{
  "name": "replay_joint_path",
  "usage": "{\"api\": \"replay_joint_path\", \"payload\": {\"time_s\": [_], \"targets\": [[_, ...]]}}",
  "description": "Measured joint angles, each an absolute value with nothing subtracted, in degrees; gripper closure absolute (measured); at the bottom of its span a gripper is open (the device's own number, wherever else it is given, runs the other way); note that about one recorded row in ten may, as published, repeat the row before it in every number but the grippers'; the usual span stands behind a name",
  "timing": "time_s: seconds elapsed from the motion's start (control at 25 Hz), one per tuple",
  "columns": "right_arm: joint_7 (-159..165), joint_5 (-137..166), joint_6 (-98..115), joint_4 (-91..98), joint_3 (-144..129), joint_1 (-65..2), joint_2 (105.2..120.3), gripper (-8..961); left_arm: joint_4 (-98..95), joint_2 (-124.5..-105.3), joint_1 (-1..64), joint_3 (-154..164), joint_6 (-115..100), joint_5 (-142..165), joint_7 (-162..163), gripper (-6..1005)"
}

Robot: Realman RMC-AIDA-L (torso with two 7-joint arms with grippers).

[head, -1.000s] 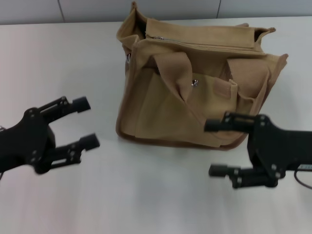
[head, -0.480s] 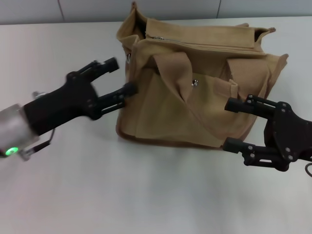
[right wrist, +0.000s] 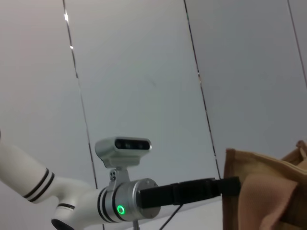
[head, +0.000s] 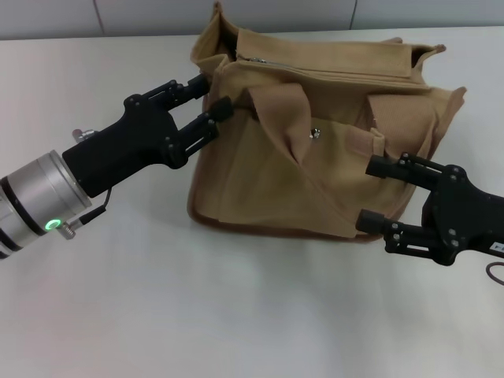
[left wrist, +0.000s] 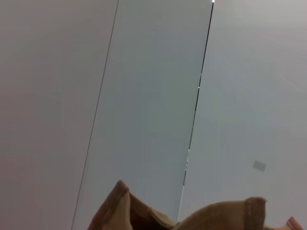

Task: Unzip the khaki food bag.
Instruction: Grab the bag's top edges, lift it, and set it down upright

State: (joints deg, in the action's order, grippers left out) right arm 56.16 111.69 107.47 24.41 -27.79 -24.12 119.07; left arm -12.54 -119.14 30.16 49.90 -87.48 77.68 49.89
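Observation:
The khaki food bag (head: 315, 134) stands on the white table, a boxy tan tote with two strap handles, front pockets, a silver snap (head: 315, 133) and a metal zipper (head: 315, 69) along its shut top. My left gripper (head: 211, 95) is open at the bag's upper left corner, its fingertips against the fabric beside the zipper's end. My right gripper (head: 372, 194) is open at the bag's lower right corner, close to its side. The left wrist view shows mostly the grey wall, and the bag's top edge (left wrist: 220, 218). The right wrist view shows a bag corner (right wrist: 261, 191) and the left arm (right wrist: 144, 199).
The white table (head: 236, 315) stretches around the bag, with a grey panelled wall (head: 157, 16) behind its far edge. Bare table lies in front of the bag and to its left.
My left gripper has moved forward and right from the table's left side to the bag's upper left corner. My right gripper has moved forward a little toward the bag's lower right corner.

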Motion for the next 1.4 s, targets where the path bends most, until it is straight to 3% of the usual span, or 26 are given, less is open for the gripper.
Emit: {"api": "replay_joint_path", "payload": {"time_s": [0.44,1.0,1.4], "targets": [[56.16,111.71,107.22,24.34,-26.63,-24.08,119.09,160,-12.03,-119.17,30.14,49.92,-88.88,77.49,45.95,873],[56.76,111.66,107.98,24.15,-21.44,-23.61,119.11,161,-28.67,-118.24,23.01,41.41,-92.79,72.24,49.19,966],[51.98,111.33,105.53,20.19,-14.74,-23.72,119.22,161,-19.68,-118.81,26.68,54.69,-94.95,73.72,42.25,964]]}}
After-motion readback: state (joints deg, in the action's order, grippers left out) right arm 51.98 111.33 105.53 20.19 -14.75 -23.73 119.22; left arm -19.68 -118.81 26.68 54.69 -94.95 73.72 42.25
